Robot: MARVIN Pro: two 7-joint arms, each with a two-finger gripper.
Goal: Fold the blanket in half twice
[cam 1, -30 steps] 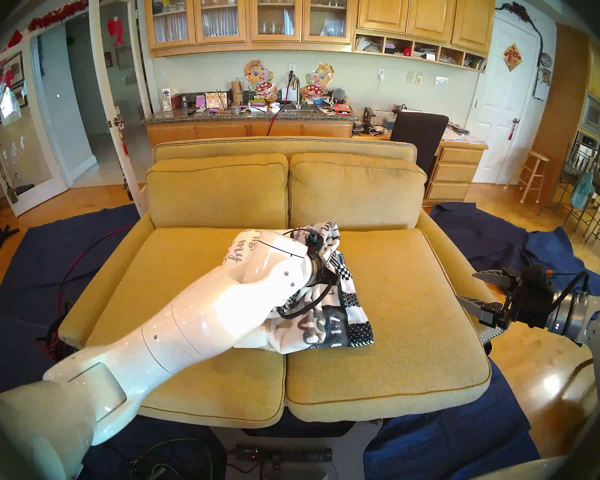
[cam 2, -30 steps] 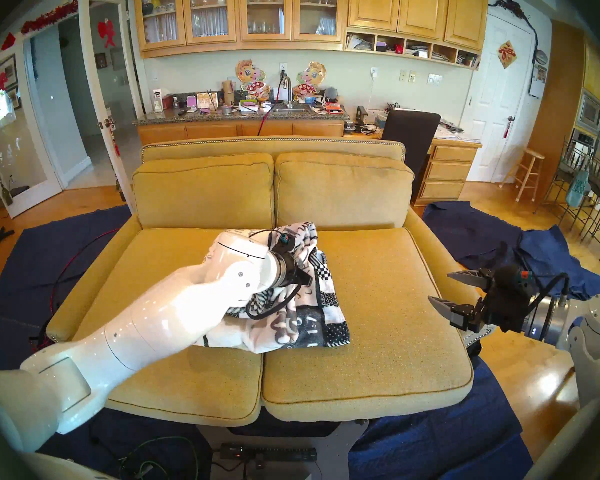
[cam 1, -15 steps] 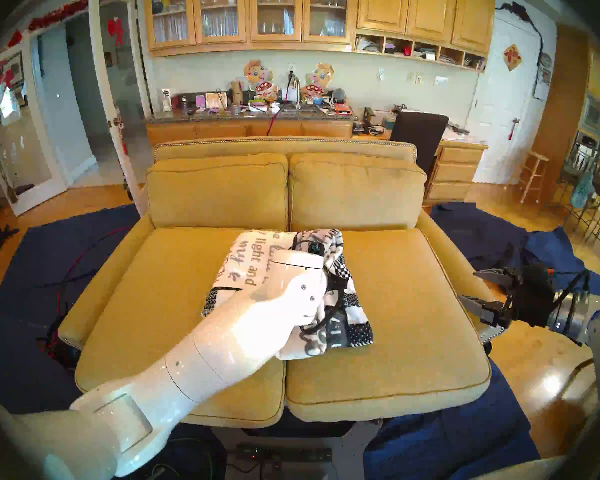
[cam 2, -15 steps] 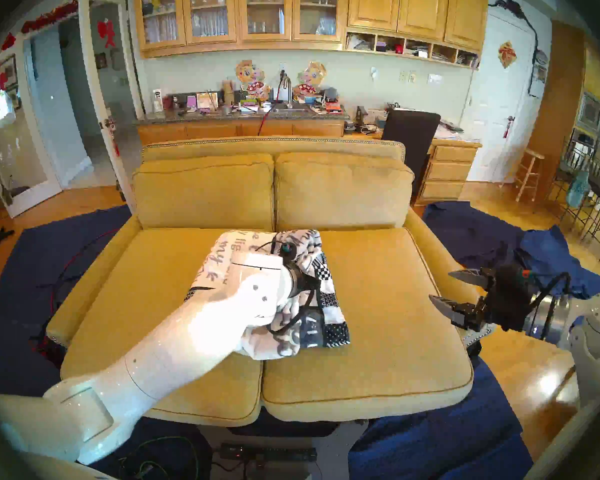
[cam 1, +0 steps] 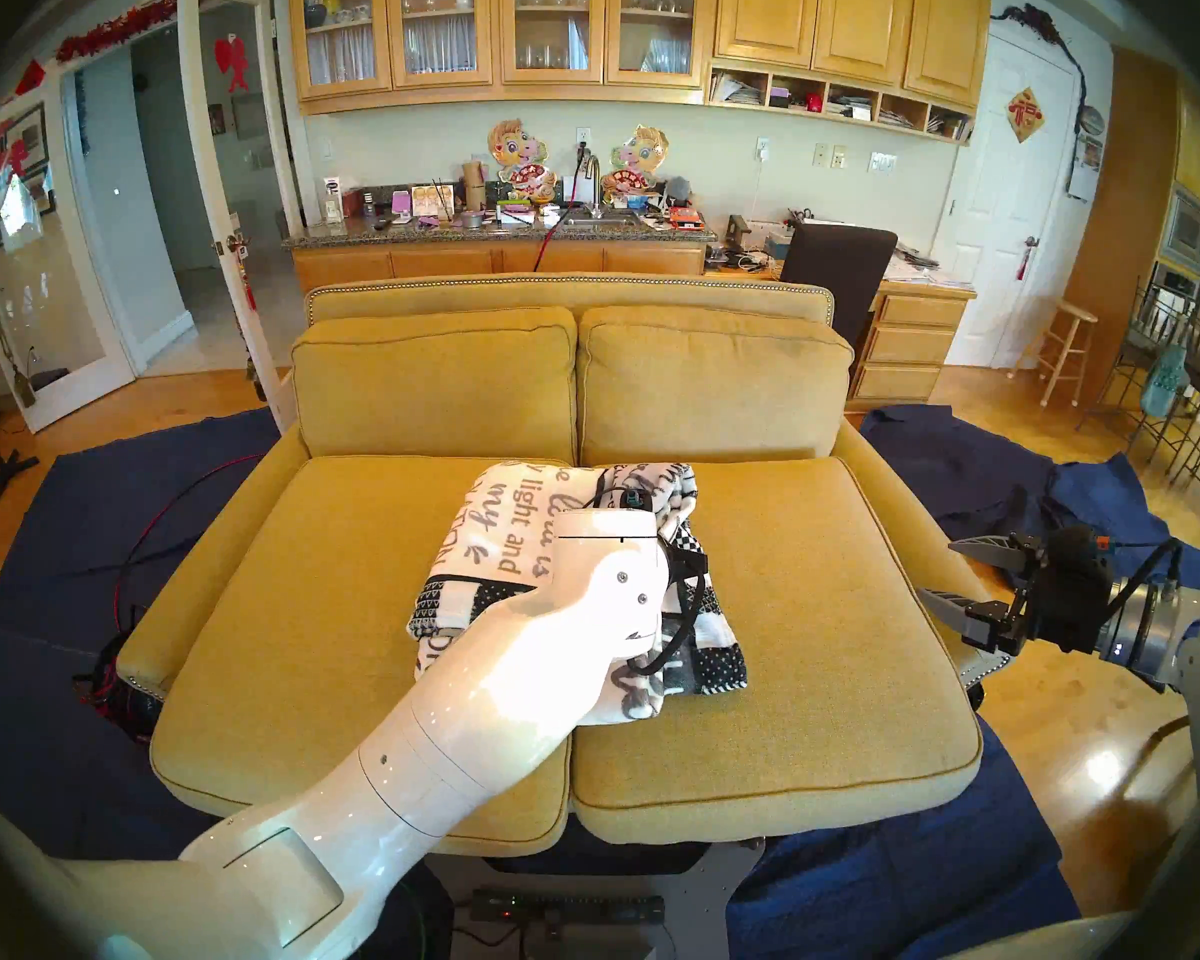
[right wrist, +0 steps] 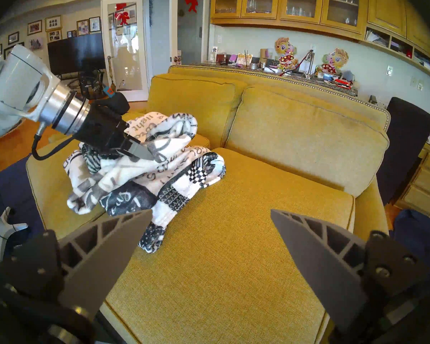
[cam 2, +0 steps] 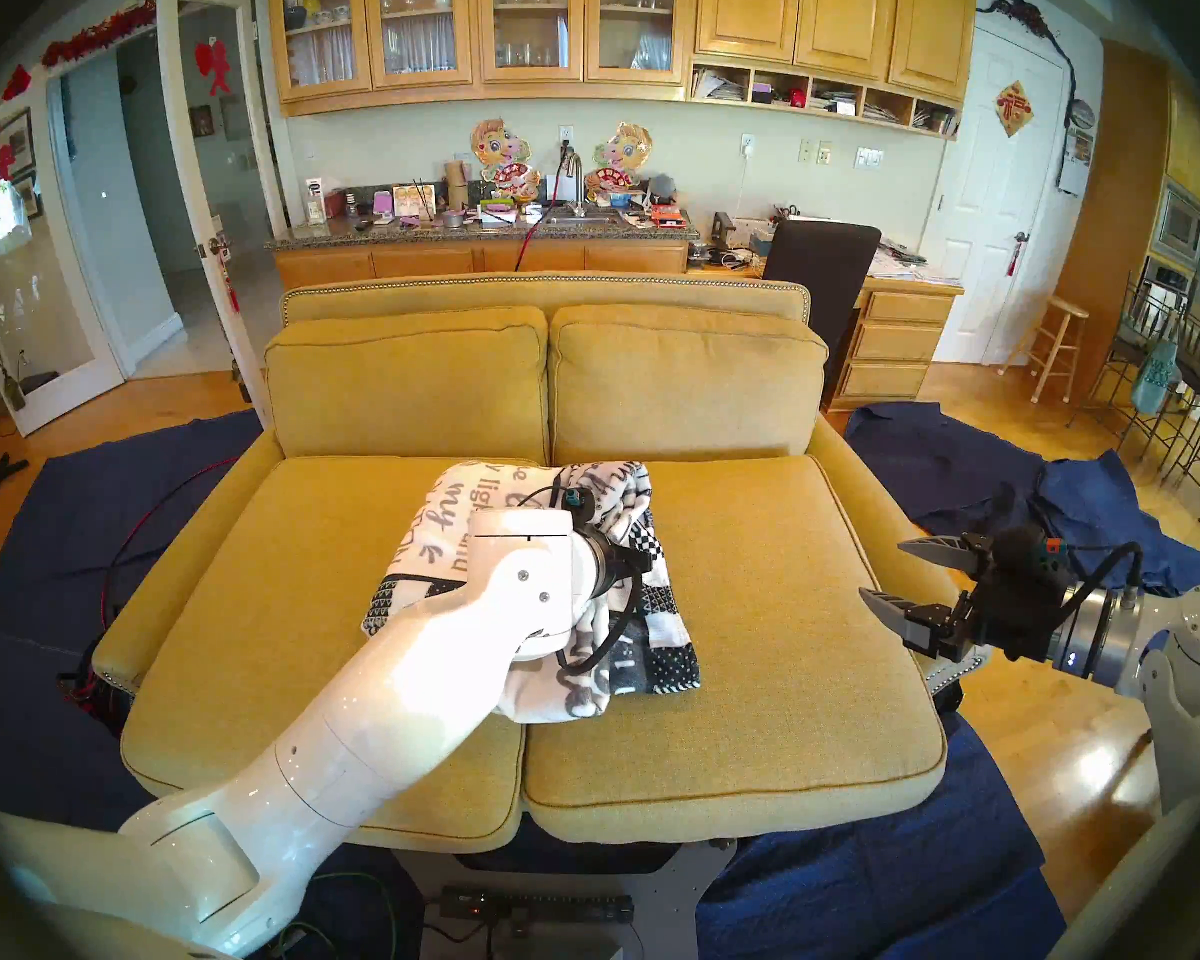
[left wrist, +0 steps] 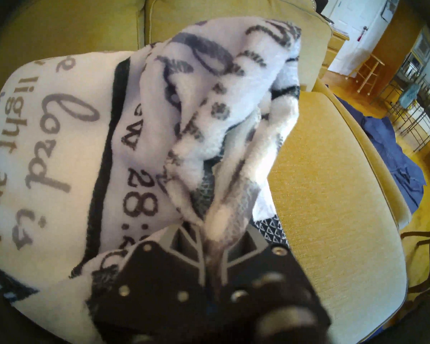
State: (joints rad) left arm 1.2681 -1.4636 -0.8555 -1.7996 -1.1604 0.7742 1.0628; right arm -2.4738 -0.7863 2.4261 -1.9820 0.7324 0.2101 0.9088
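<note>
1. The left claw point(right wrist: 152, 155) was clenched on a bunched ridge of the blanket point(cam 1: 493, 543).
2. The right claw point(right wrist: 210, 251) gaped empty, well apart.
3. The blanket lay mid-sofa point(cam 1: 826, 591): soft, light, floppy; likely best taken by a checked corner.

Head pair above sofa point(cam 1: 777, 661) (shared), wrists close in.
</note>
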